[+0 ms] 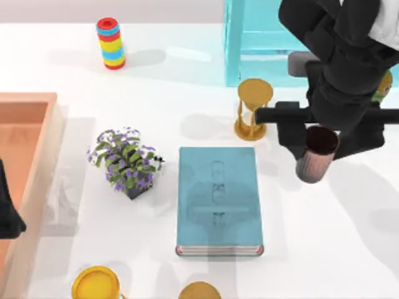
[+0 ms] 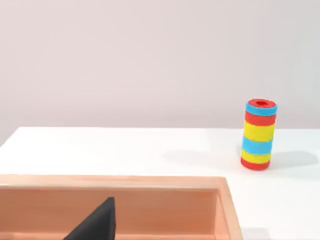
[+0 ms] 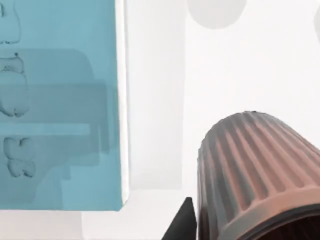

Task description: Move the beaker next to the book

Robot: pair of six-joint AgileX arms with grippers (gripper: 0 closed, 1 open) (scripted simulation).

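From above, my right gripper (image 1: 315,146) is clamped on the beaker (image 1: 316,159) at centre right, just right of the book (image 1: 217,200); the hourglass (image 1: 253,109) stands above the book, a potted plant (image 1: 126,161) to its left. My left wrist view has the striped cylinder (image 2: 259,134) at right and an orange tray (image 2: 150,190) along the bottom; I cannot tell that gripper's state. My right wrist view has the beaker (image 3: 255,170) lower right, the book (image 3: 60,100) left.

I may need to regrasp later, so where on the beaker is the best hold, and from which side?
Take the beaker by its ribbed wall just under the open rim, coming from above, as the right pincer is placed now. It is a narrow upright cylinder, and the book lies to its left.
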